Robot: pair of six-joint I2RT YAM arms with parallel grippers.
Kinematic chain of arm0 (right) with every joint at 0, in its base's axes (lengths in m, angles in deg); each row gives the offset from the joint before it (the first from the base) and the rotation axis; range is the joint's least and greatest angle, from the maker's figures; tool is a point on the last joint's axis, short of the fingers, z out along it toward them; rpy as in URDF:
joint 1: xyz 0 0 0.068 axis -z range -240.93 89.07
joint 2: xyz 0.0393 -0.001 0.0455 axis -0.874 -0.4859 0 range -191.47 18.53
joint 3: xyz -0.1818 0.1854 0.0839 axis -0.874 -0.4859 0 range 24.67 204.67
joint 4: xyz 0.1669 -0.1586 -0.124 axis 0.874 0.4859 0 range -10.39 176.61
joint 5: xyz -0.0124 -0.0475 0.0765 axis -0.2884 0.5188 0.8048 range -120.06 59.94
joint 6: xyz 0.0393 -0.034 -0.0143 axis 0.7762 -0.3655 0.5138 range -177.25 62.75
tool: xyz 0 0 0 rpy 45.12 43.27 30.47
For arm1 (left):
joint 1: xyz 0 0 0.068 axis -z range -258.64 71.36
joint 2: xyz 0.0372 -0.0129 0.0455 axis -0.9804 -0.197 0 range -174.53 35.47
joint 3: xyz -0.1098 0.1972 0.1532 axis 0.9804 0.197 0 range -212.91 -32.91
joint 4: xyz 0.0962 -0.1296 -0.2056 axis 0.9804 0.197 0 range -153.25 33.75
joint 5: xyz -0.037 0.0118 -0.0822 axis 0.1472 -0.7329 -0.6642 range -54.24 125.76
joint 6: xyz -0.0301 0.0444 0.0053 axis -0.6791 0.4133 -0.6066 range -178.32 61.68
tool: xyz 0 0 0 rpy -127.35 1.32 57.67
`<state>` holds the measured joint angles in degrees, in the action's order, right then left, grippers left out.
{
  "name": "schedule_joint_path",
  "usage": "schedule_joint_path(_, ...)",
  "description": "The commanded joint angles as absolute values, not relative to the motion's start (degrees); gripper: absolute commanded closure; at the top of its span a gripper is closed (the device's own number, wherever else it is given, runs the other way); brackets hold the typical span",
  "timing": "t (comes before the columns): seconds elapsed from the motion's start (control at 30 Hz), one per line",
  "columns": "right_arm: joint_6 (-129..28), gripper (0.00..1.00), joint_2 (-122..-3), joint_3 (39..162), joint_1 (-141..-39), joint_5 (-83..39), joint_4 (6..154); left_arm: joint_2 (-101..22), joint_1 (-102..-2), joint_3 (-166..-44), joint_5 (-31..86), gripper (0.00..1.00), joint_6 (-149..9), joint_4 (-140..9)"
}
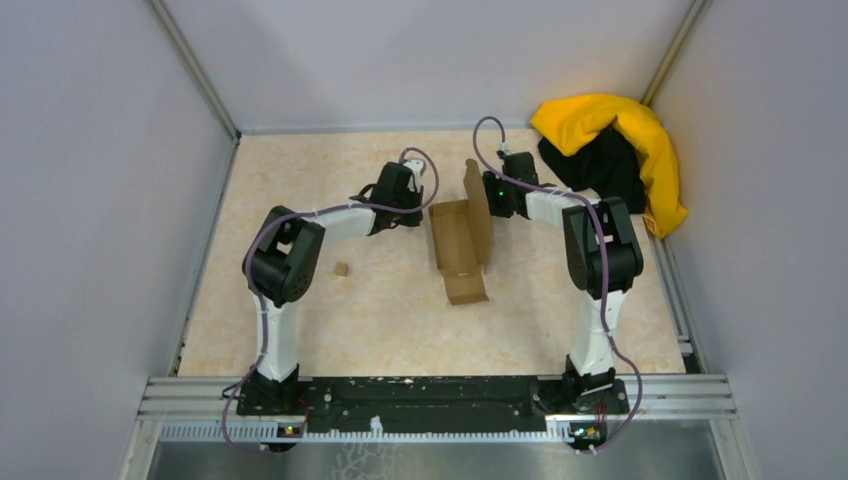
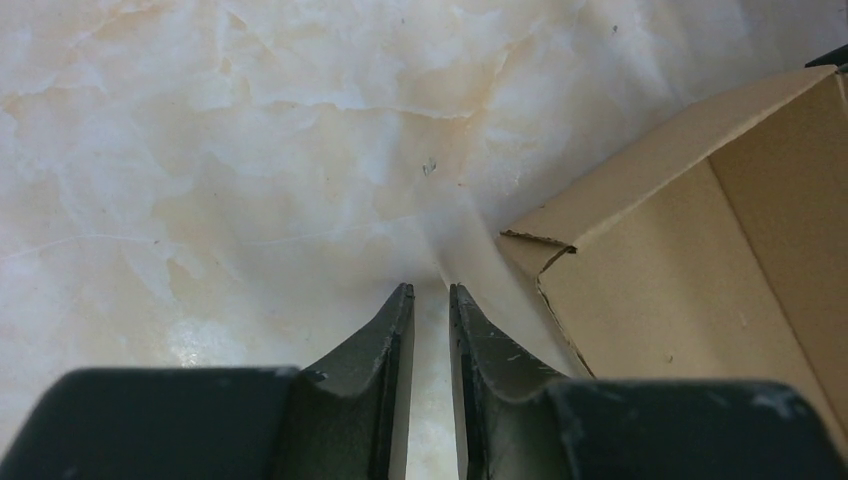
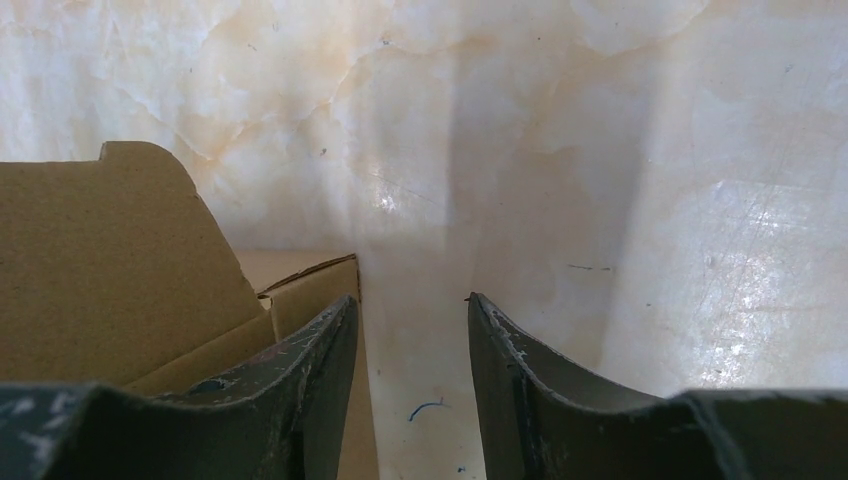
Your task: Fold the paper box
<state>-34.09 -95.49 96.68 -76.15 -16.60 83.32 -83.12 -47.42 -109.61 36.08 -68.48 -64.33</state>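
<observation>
Two pairs of jaws stand released and empty. The left gripper [image 2: 430, 292] is parted only by a narrow slot with bare tabletop showing through it. The right gripper [image 3: 410, 300] is spread wider, also with nothing between its fingers. Just right of the left gripper's tips lies the paper box [image 2: 690, 260], its near corner flap and low wall close by but not touching. In the right wrist view the box [image 3: 110, 260] sits against the left finger [image 3: 318, 350], though actual contact cannot be made out. From above, the box [image 1: 460, 240] lies mid-table between the two grippers. It is half formed, with the base flat, the right wall standing upright and a flap reaching toward the near edge. It looks like thin brown cardboard, so I judge it light, stiff across each panel and ready to hinge along its creases. It would probably skate on the smooth pale table [image 1: 400, 330] if pushed from one side only. Hard pinching would likely dent it. The best hold seems a panel's free edge, close to a crease, with the other gripper bracing the base. A small cardboard scrap [image 1: 342, 269] lies to the left, and a yellow-and-black cloth heap [image 1: 620, 150] sits in the far right corner.
</observation>
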Motion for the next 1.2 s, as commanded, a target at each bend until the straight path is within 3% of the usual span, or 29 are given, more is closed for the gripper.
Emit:
schedule_joint_path(0.0,-34.1,0.56,-93.6,96.2,-76.5,-16.0,80.6,-80.3,-47.6,-108.5,33.8,0.76,-70.5,-65.0)
schedule_joint_path(0.23,-34.0,0.56,-93.5,95.2,-76.5,-15.4,80.1,-82.4,-47.6,-110.2,31.2,0.84,-73.6,-66.4)
schedule_joint_path(1.17,-36.4,0.57,-96.7,97.5,-78.1,-12.0,79.3,-88.6,-47.4,-118.2,28.6,0.87,-74.0,-67.3)
